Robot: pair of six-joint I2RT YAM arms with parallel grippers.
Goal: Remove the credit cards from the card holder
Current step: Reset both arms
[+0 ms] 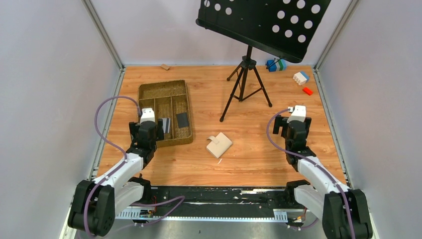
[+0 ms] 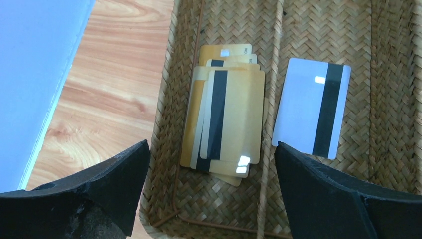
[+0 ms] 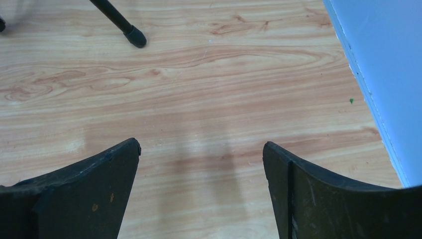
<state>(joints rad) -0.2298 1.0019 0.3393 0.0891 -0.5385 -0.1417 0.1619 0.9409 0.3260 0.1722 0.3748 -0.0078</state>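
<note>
The card holder [image 1: 219, 145] lies flat on the bench [image 1: 259, 159], about midway between the left and right edges and nearer the near edge, with its small tab pointing toward the far left corner. No end effector touches it.

The cards lie in a woven tray [image 1: 163, 83] near the left edge. A loose stack of yellow cards [image 2: 231, 117] fills one compartment. A grey card [image 2: 303, 107] with a dark stripe lies in the compartment beside it, and a black card [image 1: 182, 119] in the next one toward the middle of the bench.

The left end effector [image 2: 211, 145] hangs over the tray's near end, jaws spread wide and empty. The right end effector [image 3: 200, 144] is open too, holding nothing, above bare wood near the right edge.

A music stand [image 1: 244, 74] stands toward the far edge, and toy blocks [image 1: 300, 77] lie in the far right corner.
</note>
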